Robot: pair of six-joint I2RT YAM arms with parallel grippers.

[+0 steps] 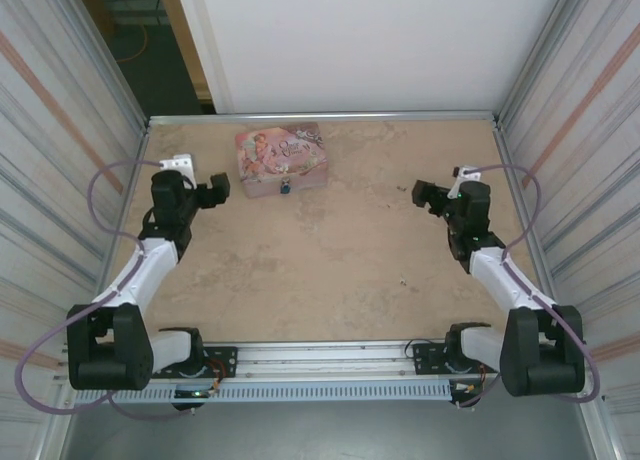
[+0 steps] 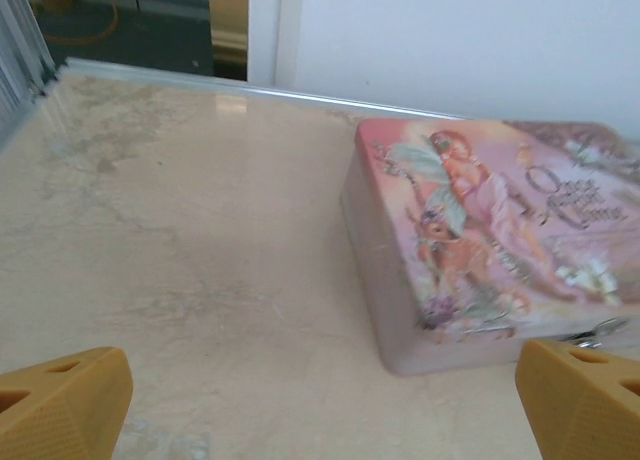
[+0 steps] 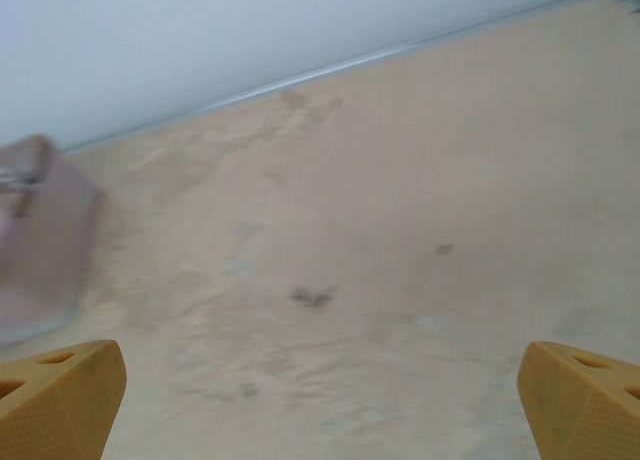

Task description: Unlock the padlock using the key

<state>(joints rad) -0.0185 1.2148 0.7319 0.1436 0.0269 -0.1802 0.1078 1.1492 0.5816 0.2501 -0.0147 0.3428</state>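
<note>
A tiny blue padlock (image 1: pixel 285 188) hangs at the front face of a pink illustrated tin (image 1: pixel 280 157) at the back of the table. The key is out of view. My left gripper (image 1: pixel 216 189) hovers open just left of the tin. In the left wrist view its orange fingertips (image 2: pixel 60 405) stand wide apart over bare table, with the tin (image 2: pixel 480 250) ahead to the right and a silvery metal bit (image 2: pixel 598 330) at its front edge. Well to the right of the tin, my right gripper (image 1: pixel 428 195) is open and holds nothing; the tin (image 3: pixel 40 240) shows blurred at its view's left edge.
The beige table (image 1: pixel 330 250) is bounded by a metal rail and white wall (image 1: pixel 350 40) at the back and ribbed side walls (image 1: pixel 60 130). A small dark speck (image 1: pixel 403 283) lies on the table between the arms.
</note>
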